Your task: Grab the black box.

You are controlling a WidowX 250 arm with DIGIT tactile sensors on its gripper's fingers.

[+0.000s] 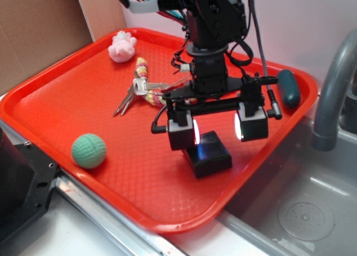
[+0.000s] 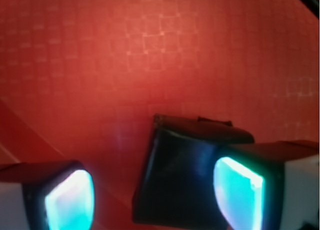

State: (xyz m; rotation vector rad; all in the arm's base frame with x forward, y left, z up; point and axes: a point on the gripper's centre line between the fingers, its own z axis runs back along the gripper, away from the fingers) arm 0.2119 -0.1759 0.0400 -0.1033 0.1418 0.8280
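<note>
The black box (image 1: 209, 154) lies on the red tray (image 1: 67, 100), near its front right part. My gripper (image 1: 216, 132) hangs just above it, open, jaws wide apart with glowing pads. In the wrist view the black box (image 2: 180, 182) lies partly under the right finger (image 2: 239, 196) and well away from the left pad (image 2: 69, 201). Nothing is clamped; my gripper (image 2: 155, 200) is off to one side, with one finger over the box.
On the tray also lie a green ball (image 1: 88, 150) at the front left, a pink plush toy (image 1: 122, 47) at the back, keys (image 1: 136, 93) with a beaded strand, and a dark teal capsule (image 1: 288, 87) on the right rim. A sink with faucet (image 1: 333, 94) lies right.
</note>
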